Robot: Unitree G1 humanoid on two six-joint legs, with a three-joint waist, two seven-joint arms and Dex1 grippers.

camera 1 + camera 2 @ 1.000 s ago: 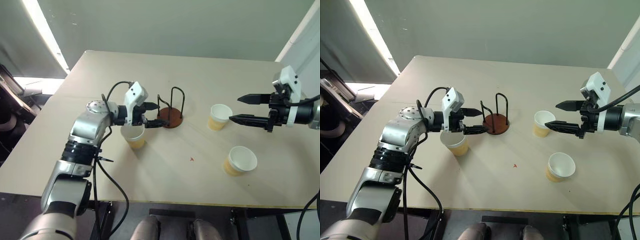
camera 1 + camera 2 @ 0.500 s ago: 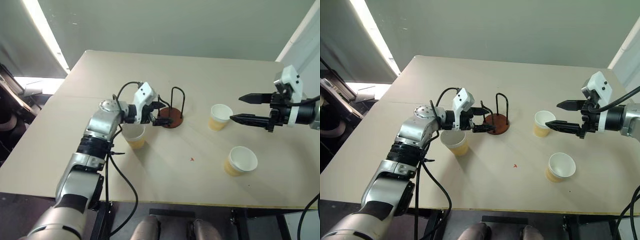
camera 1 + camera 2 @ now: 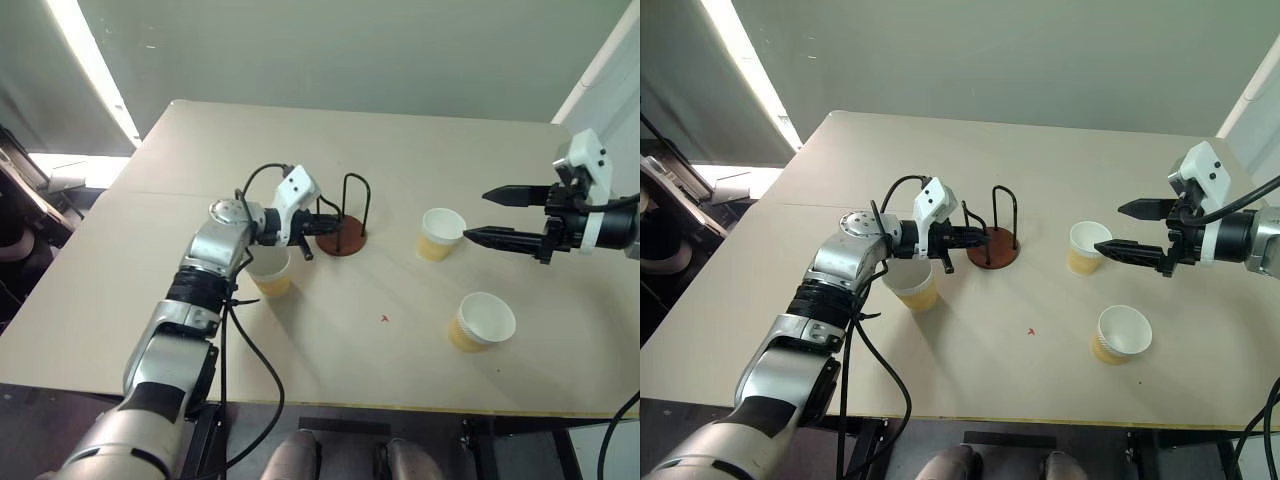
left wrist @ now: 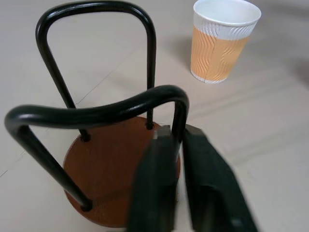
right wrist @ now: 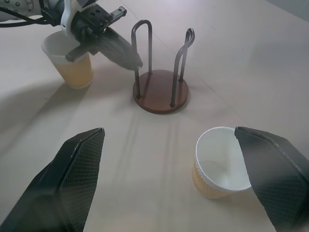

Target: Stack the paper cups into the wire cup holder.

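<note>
The beige worktop (image 3: 400, 160) spans the frame, with the wire cup holder (image 3: 343, 232) just right of centre. The left tool (image 4: 176, 140) has its fingers pinched on the holder's near wire loop; the right tool (image 3: 478, 213) gapes wide and empty at mid right. Of the paper cups, one (image 3: 268, 270) stands left of the holder, one (image 3: 439, 233) mid right, one (image 3: 481, 321) at lower right.

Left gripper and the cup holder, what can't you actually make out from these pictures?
- Grip: in the left wrist view the left gripper has its jaws shut at a wire loop of the holder; whether they pinch it is hidden by the fingers.
- Cup by the left arm: partly covered by the arm in the eye views.
- Holder base: partly hidden by the fingers in the left wrist view.
</note>
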